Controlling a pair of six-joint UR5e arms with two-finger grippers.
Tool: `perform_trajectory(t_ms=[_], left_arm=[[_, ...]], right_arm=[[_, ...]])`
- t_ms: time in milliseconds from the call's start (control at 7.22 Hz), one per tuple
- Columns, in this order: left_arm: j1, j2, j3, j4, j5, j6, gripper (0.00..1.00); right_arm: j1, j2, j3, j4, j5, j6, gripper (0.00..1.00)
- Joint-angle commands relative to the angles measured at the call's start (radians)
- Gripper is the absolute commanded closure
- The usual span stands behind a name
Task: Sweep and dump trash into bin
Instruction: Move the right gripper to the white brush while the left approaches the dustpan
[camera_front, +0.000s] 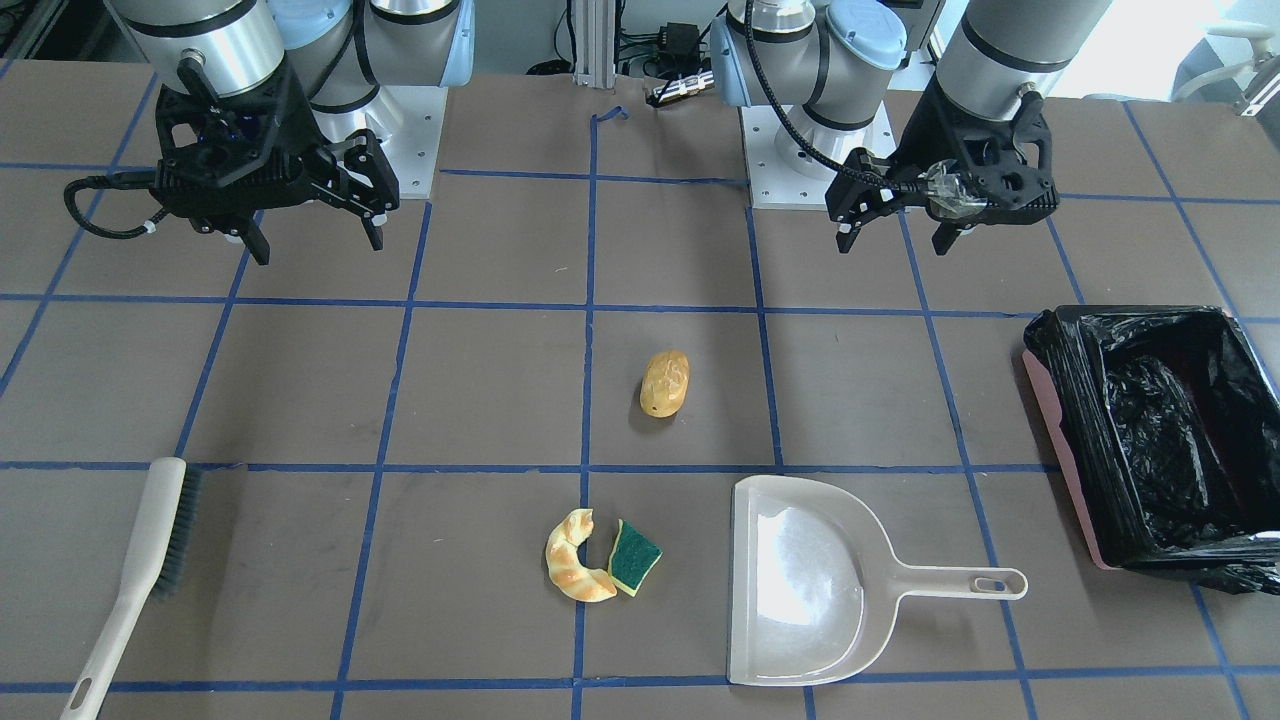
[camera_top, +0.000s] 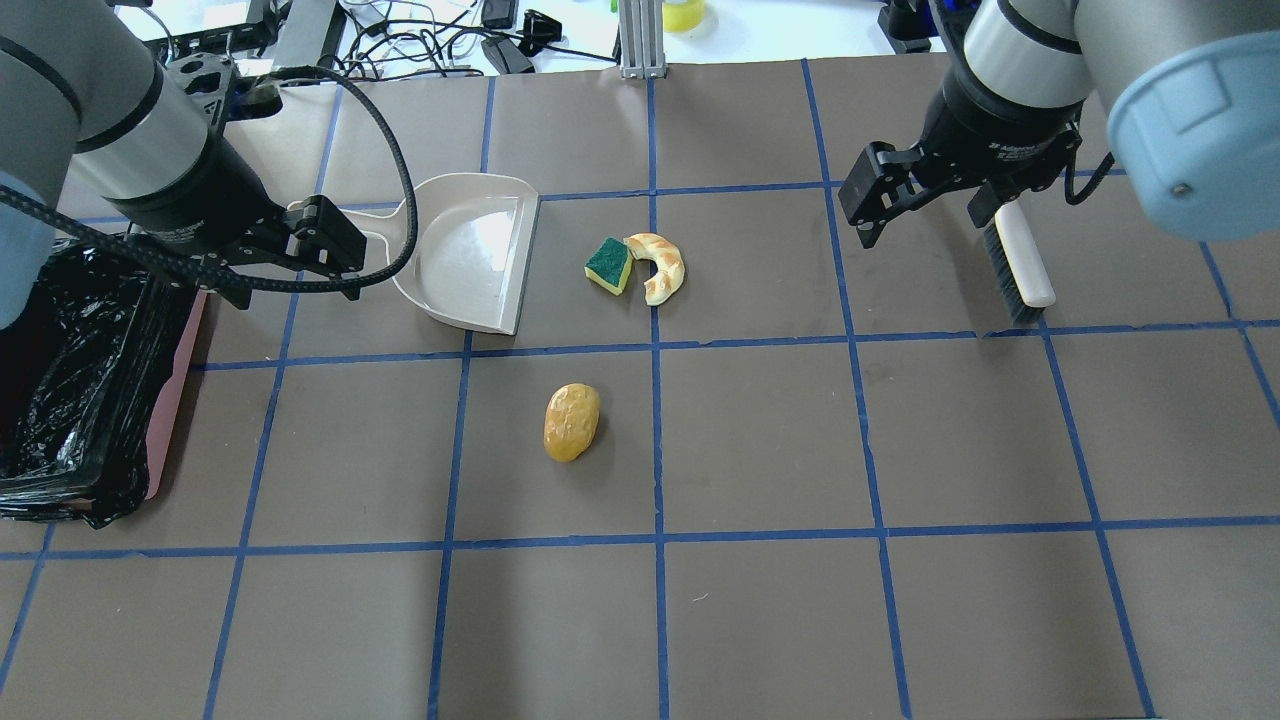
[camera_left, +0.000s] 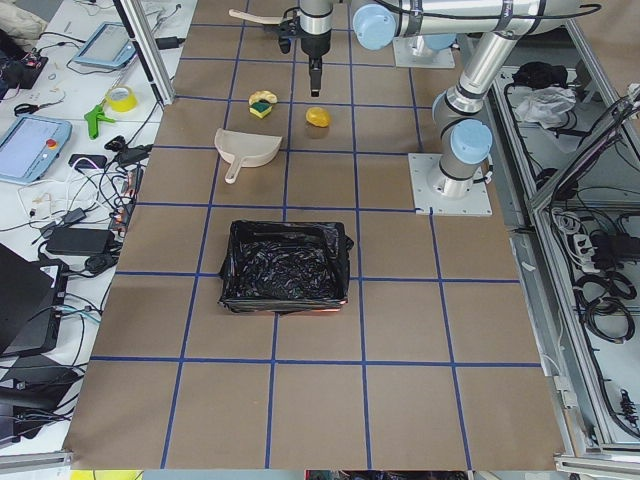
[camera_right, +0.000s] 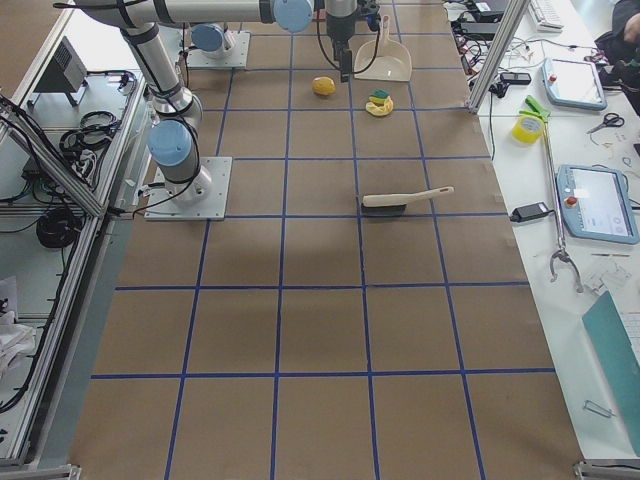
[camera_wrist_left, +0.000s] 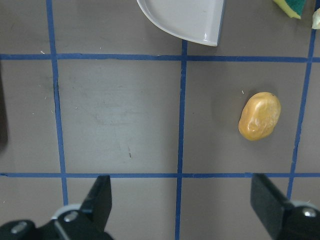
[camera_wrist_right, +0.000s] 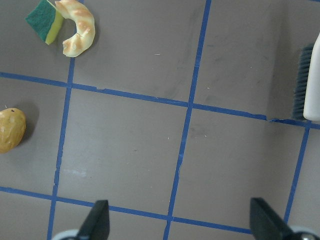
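The trash lies on the brown table: a golden bread roll (camera_front: 665, 382) (camera_top: 571, 422) near the middle, and a tan croissant (camera_front: 572, 558) (camera_top: 662, 262) touching a green-and-yellow sponge piece (camera_front: 634, 557) (camera_top: 607, 265) farther out. The pink bin (camera_front: 1060, 400) (camera_top: 180, 370), lined with a black bag, stands at the robot's left end. My left gripper (camera_front: 895, 235) (camera_wrist_left: 182, 205) hangs open and empty above the table, with the roll ahead of it to the right. My right gripper (camera_front: 320, 248) (camera_wrist_right: 180, 222) is also open and empty, raised on the other side.
A beige dustpan (camera_front: 800, 580) (camera_top: 475, 255) lies flat next to the sponge, its handle pointing toward the bin. A beige hand brush (camera_front: 140, 570) (camera_top: 1015, 255) with dark bristles lies on the robot's right. Blue tape lines grid the table.
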Motion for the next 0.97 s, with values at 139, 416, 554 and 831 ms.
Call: perform_trajectory(t_ms=[139,416,554,831], left_arm=[[0.003,-0.001,-0.001,0.002,0.000,0.000,0.00],[0.007,-0.012,0.002,0.003,-0.003,0.000,0.00],[0.007,-0.015,0.003,0.005,-0.003,0.000,0.00],[0.008,-0.024,0.006,0.023,-0.001,0.003,0.00]], right_arm=[[0.000,0.002,0.000,0.000,-0.002,-0.012,0.00],[-0.024,0.011,-0.003,-0.005,-0.011,-0.018,0.00],[-0.076,0.012,-0.006,-0.009,-0.008,-0.018,0.00],[-0.159,0.136,-0.120,-0.069,-0.014,-0.026,0.00]])
